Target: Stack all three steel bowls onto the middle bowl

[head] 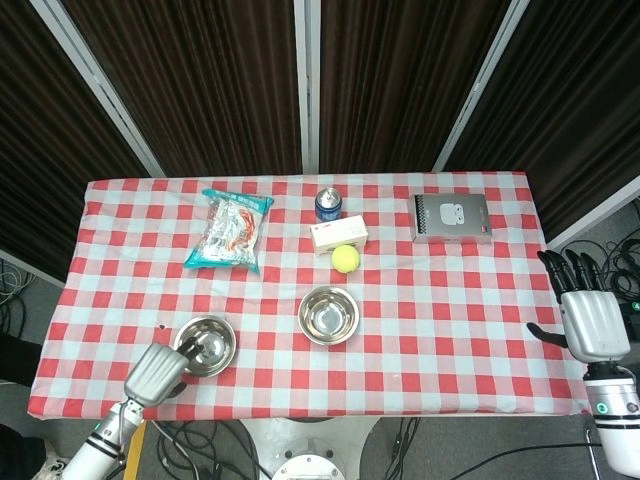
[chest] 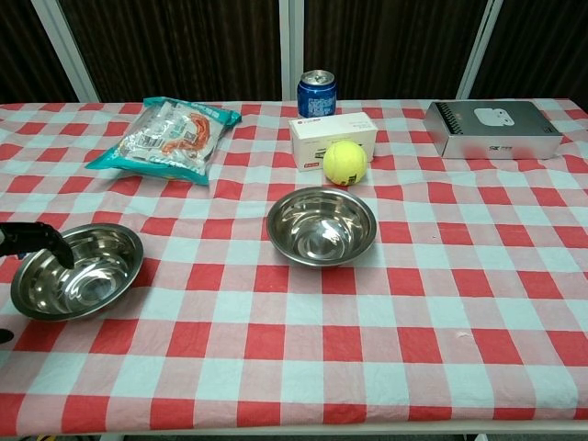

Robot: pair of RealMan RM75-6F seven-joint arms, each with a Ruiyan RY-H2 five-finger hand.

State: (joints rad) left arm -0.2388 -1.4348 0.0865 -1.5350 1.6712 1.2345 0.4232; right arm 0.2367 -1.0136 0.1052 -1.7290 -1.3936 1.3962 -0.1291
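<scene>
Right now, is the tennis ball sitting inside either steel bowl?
No, the tennis ball rests on the cloth by the white box, behind the middle bowl.

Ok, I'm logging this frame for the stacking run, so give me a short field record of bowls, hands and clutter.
bowls in view: two, apart, none stacked
left bowl: near the front left edge, upright
middle bowl: centre, upright, empty
left hand: at the left bowl's rim, fingers over its edge
right hand: off the table's right edge, fingers spread
clutter: tennis ball, can, snack bag, white box, silver box
</scene>
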